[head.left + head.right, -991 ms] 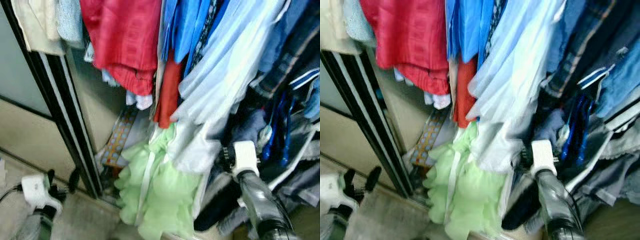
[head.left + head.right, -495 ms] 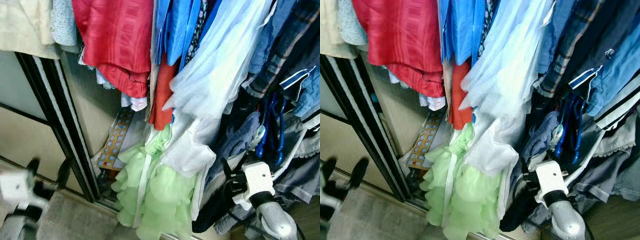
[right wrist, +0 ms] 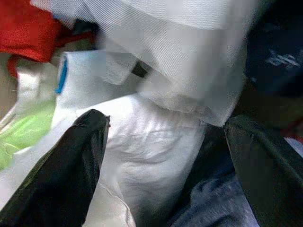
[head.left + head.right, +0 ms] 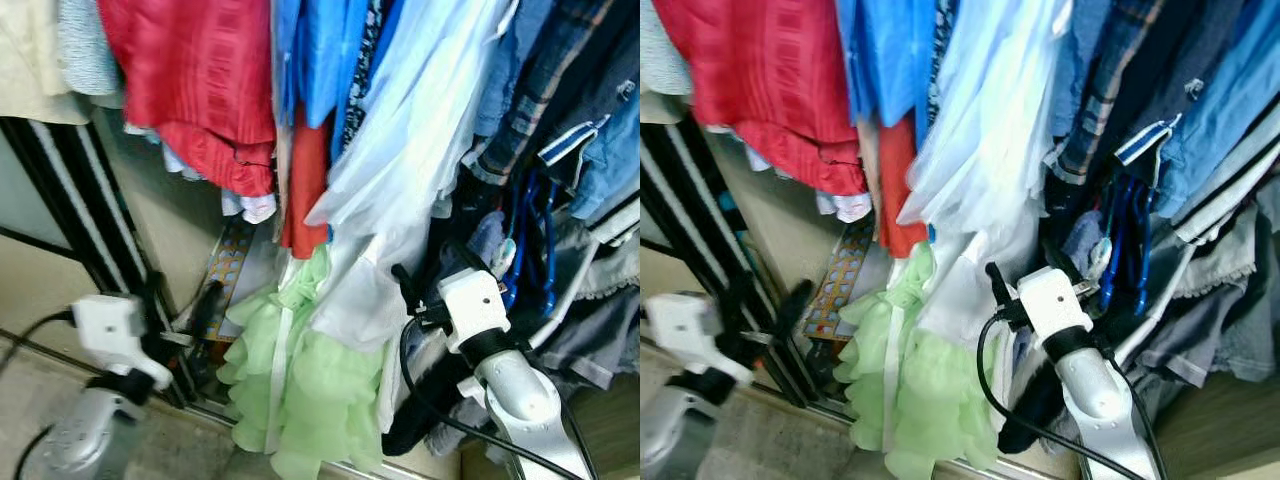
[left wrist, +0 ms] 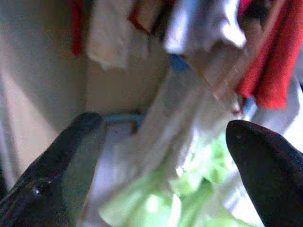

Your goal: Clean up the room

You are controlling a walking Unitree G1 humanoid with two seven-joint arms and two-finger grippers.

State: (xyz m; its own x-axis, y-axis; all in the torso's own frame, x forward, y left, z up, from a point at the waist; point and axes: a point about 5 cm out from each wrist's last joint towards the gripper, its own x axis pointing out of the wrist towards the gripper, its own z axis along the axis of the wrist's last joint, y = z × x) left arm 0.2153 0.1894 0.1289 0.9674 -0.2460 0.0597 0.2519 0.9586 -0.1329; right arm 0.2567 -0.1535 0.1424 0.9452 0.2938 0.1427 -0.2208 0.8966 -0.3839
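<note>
Clothes hang tightly packed in an open wardrobe: a red garment (image 4: 200, 90), blue shirts (image 4: 320, 60), a pale sheer white dress (image 4: 400, 170) and a light green ruffled dress (image 4: 300, 380) reaching the floor. My right gripper (image 4: 425, 272) is open, its fingers pointing into the white dress hem (image 3: 161, 146), with white cloth right in front of them. At the wardrobe's lower left corner my left gripper (image 4: 180, 300) is open beside the green dress (image 5: 189, 189), holding nothing.
A black sliding-door frame (image 4: 70, 200) stands just left of my left gripper. A dotted patterned board (image 4: 228, 270) leans against the wardrobe's inner wall. Dark and denim clothes (image 4: 560, 100) and blue hangers (image 4: 545, 250) crowd the right side. Floor (image 4: 40, 380) lies at lower left.
Both arms have come up and forward. The left gripper has reached the door frame by the green dress; the right gripper has moved left and up to the white dress. The camera has shifted too.
</note>
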